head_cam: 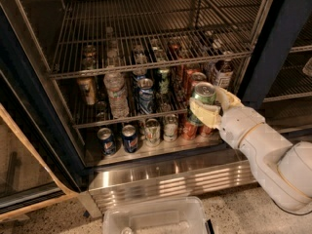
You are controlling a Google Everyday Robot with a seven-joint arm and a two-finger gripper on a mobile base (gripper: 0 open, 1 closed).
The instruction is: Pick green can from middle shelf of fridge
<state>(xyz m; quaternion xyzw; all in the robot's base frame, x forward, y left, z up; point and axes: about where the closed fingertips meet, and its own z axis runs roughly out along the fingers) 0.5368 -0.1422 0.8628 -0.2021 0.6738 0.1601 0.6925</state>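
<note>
The green can point(204, 93), light green with a silver top, is held upright in my gripper point(213, 106) in front of the right end of the middle shelf point(126, 118) of the fridge point(44, 145). The cream fingers point(204, 115) wrap around the can's lower body. My white arm point(265, 150) reaches in from the lower right. The can is clear of the wire rack, just outside the shelf's front edge.
On the middle shelf stand a clear water bottle point(117, 95), a blue-and-silver can point(145, 95), a darker green can point(163, 80) and a dark bottle point(223, 73). Several cans line the floor point(146, 147). The upper wire rack point(146, 38) is above. A clear plastic bin point(156, 217) sits below.
</note>
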